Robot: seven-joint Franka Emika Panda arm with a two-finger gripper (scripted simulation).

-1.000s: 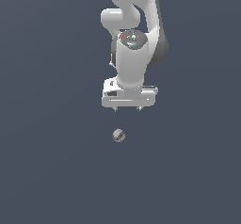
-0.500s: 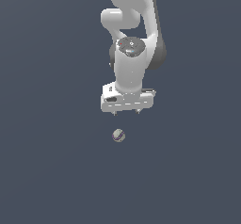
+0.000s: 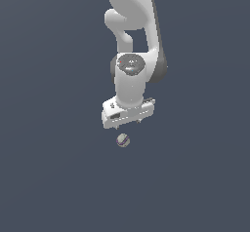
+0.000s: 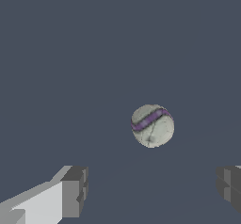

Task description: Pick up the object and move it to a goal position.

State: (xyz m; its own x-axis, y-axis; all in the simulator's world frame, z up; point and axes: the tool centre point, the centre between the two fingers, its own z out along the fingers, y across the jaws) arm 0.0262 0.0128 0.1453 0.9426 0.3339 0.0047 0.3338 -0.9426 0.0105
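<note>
With its dark-padded fingers (image 4: 75, 190) spread wide, the white two-finger gripper (image 3: 128, 120) hovers just above the small greyish-beige ball with a purple band (image 3: 123, 140), which rests mid-bench, so it should centre the ball between the pads before lowering and closing.

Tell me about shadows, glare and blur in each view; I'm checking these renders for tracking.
Exterior view: flat even light, no cast shadow under the ball, no glare, gripper edges slightly soft. Wrist view: ball sharp, purple band clear, soft shading only, no blur; fingers crisp.
</note>
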